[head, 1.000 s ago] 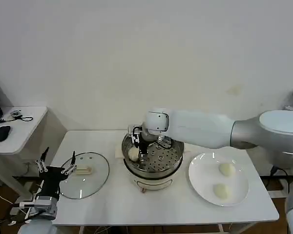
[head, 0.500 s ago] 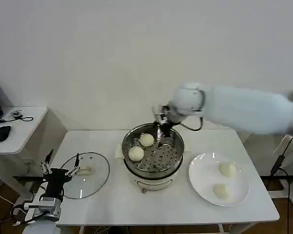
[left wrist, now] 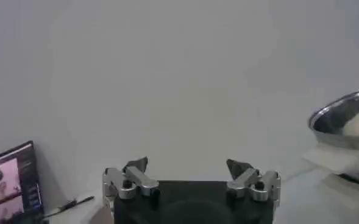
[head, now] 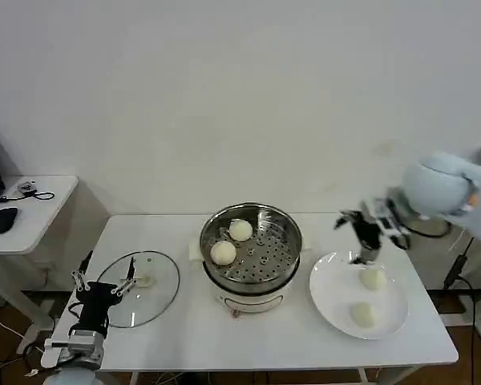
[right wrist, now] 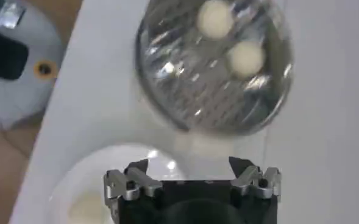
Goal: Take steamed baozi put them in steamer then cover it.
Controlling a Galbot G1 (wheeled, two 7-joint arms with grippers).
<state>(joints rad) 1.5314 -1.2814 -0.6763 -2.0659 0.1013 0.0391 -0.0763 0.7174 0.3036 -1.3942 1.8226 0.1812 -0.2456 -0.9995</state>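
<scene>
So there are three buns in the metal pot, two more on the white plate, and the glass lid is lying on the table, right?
Not quite: the head view shows two buns in the steamer, at and. Two more do sit on the white plate, and the glass lid lies on the table.

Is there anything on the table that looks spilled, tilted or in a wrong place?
Nothing stands out. Two baozi sit in the steamer, two more on the plate, and the cover lies flat on the table. The open right gripper hovers above the plate.
</scene>
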